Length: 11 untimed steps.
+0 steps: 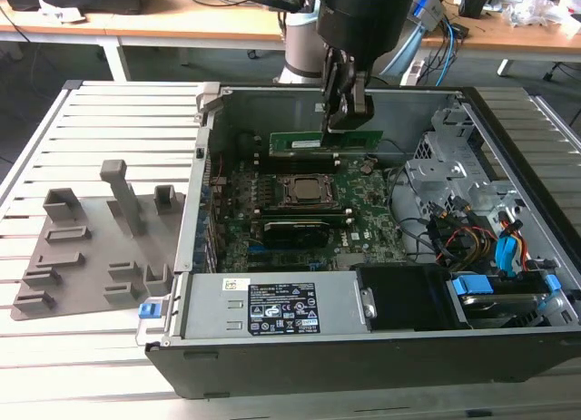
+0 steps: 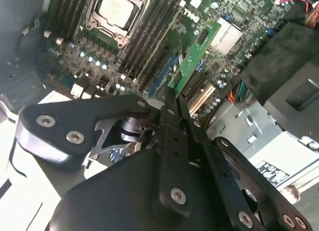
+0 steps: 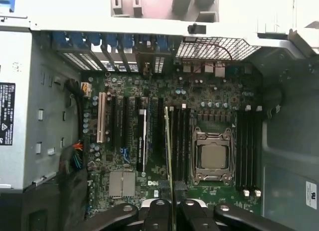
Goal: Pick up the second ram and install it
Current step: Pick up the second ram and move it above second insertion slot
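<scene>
Placement step, I judge — my claw is clamped on the memory stick, held edge-down inside the computer case, over the slots beside the processor socket. Seating it calls for square alignment with an empty slot.

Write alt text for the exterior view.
The jaws grip a green ram on edge, just past the processor socket, over the motherboard in an open computer case. A grey holder lies on the slatted table at the exterior view's left of the case.
</scene>
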Motion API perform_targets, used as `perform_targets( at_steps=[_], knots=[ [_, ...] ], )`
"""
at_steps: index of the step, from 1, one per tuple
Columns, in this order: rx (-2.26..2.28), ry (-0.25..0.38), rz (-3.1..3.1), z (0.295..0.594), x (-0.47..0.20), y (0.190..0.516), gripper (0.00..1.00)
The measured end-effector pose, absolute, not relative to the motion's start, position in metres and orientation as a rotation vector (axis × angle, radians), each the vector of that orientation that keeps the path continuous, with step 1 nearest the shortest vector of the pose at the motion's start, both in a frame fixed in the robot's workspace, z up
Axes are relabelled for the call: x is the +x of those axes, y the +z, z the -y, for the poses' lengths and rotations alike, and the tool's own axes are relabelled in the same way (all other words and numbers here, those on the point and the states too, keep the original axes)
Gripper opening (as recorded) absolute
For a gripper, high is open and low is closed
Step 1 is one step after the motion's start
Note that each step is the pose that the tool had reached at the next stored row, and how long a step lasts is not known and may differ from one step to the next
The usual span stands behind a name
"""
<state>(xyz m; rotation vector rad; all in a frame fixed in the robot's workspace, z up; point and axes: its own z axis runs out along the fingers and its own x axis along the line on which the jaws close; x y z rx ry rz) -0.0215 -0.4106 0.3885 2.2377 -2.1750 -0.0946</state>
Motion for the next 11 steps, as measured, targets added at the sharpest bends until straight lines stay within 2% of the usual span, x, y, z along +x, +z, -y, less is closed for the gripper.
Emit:
perform_targets(
  at_steps=[11],
  knots=[
    [2.236,-0.097,2.174,0.394,-0.006,0.374,0.14]
  ],
)
